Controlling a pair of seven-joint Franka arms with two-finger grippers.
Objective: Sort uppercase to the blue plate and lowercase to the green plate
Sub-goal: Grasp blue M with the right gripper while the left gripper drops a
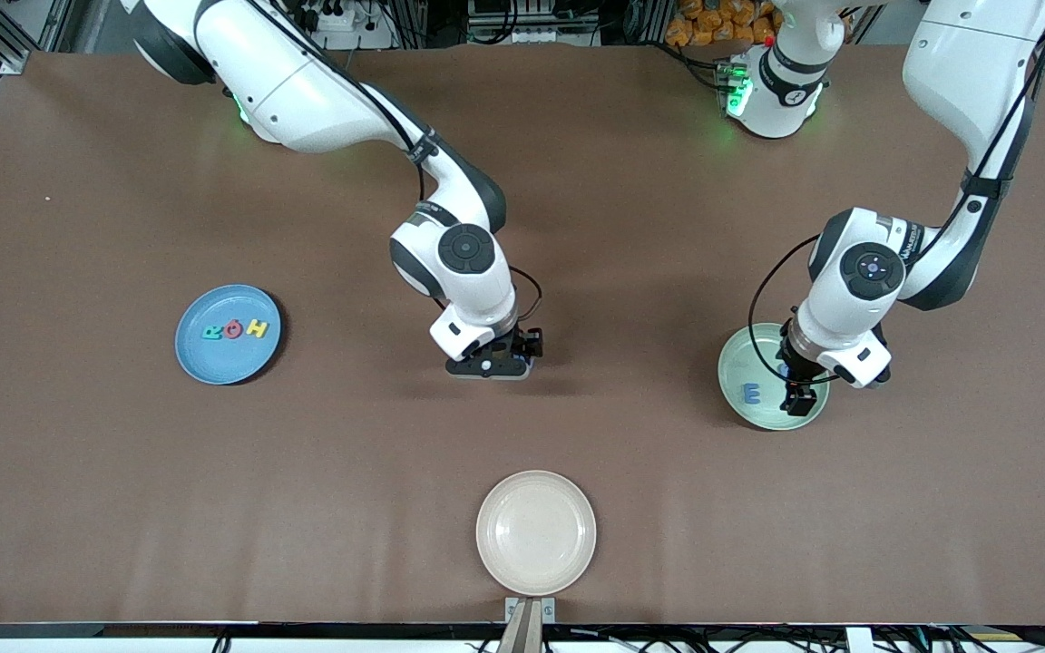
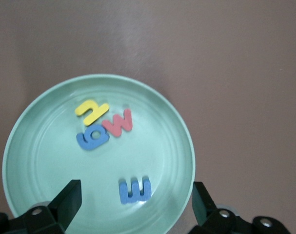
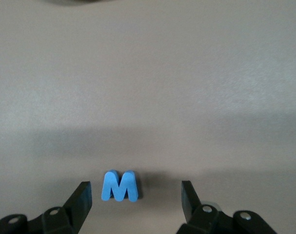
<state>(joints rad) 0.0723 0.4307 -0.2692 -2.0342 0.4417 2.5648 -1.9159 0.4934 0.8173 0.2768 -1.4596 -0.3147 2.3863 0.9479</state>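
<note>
My right gripper (image 3: pixel 136 204) hangs low over the bare table, fingers spread wide, with the blue M (image 3: pixel 119 185) lying flat between them, untouched. It looks like light, soft foam, so I would pinch its two outer edges gently. My left gripper (image 2: pixel 136 202) is spread wide and empty over the green plate (image 2: pixel 30 146), where a blue m (image 2: pixel 135 190) lies directly below it, probably just released.

Front camera high, facing robots, whole surface (image 1: pixel 123 508) in frame. Left wrist camera close above green plate (image 2: pixel 21 141), shared with front view. Right wrist camera close above surface.
</note>
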